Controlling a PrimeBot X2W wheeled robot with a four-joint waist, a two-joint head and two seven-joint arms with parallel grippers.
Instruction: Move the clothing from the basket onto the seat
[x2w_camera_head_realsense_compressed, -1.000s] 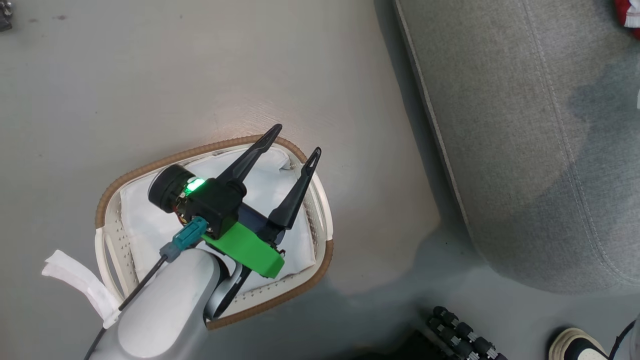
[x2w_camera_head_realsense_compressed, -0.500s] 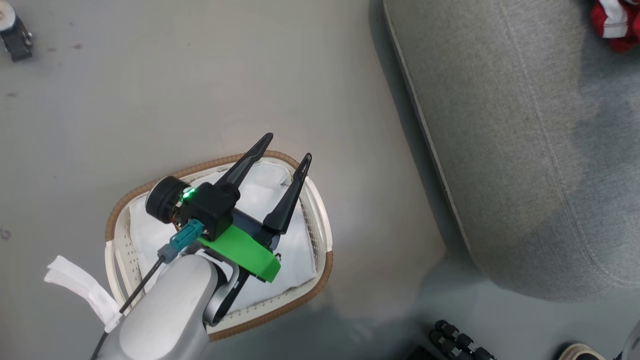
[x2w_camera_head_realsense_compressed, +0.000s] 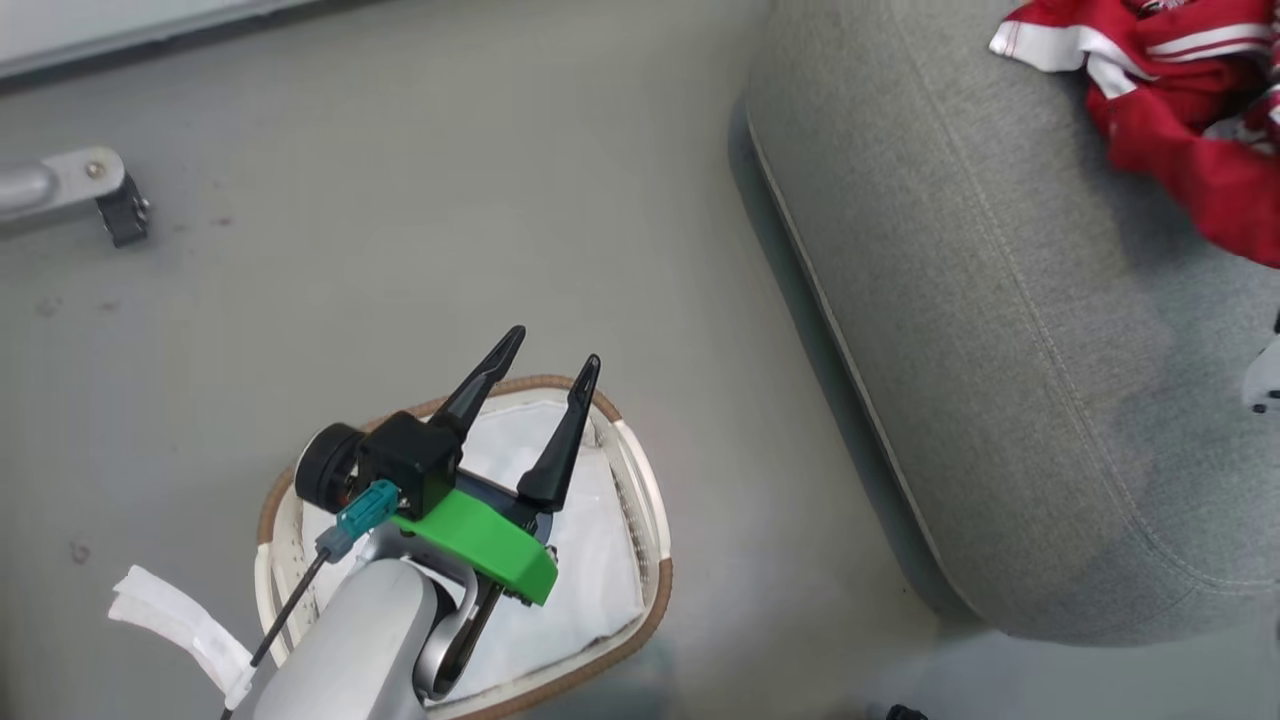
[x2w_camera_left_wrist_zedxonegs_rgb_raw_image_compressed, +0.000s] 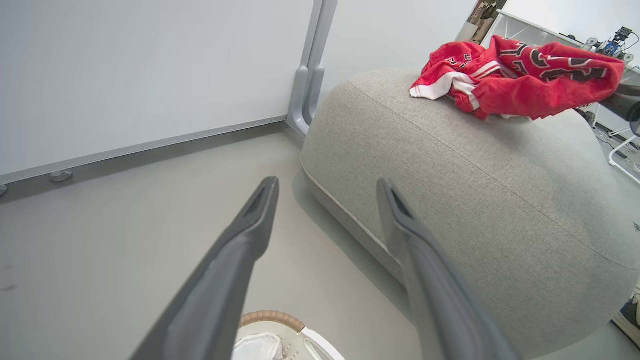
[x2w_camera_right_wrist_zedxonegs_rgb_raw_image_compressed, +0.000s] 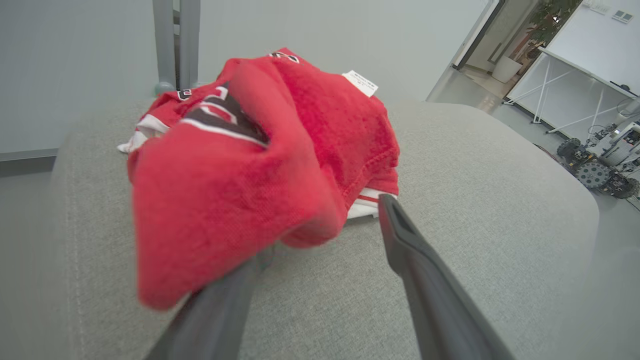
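- the left pincer (x2w_camera_head_realsense_compressed: 554, 348) hangs over the basket (x2w_camera_head_realsense_compressed: 645, 500), its two dark fingers spread apart with nothing between them.
- in the left wrist view the same pincer (x2w_camera_left_wrist_zedxonegs_rgb_raw_image_compressed: 327, 184) points across the floor (x2w_camera_left_wrist_zedxonegs_rgb_raw_image_compressed: 125, 225) toward the seat (x2w_camera_left_wrist_zedxonegs_rgb_raw_image_compressed: 475, 190), and only the basket's brown rim (x2w_camera_left_wrist_zedxonegs_rgb_raw_image_compressed: 270, 317) peeks in at the bottom edge.
- the basket stands on the floor (x2w_camera_head_realsense_compressed: 400, 200) beside the seat (x2w_camera_head_realsense_compressed: 1000, 350), apart from it, and holds a plain white lining sheet (x2w_camera_head_realsense_compressed: 590, 560); no red fabric is visible inside.
- the clothing (x2w_camera_head_realsense_compressed: 1190, 120) lies in a crumpled red heap on top of the seat, white trim and dark lettering showing (x2w_camera_left_wrist_zedxonegs_rgb_raw_image_compressed: 515, 75).
- the right pincer (x2w_camera_right_wrist_zedxonegs_rgb_raw_image_compressed: 322, 220) is low over the seat cushion (x2w_camera_right_wrist_zedxonegs_rgb_raw_image_compressed: 475, 200) with its jaws wide apart, gripping nothing.
- a fold of the clothing (x2w_camera_right_wrist_zedxonegs_rgb_raw_image_compressed: 240, 190) drapes over one of its fingers and hides that tip; the other finger (x2w_camera_right_wrist_zedxonegs_rgb_raw_image_compressed: 400, 240) sits just beside the heap's edge, and whether it touches the fabric cannot be told.
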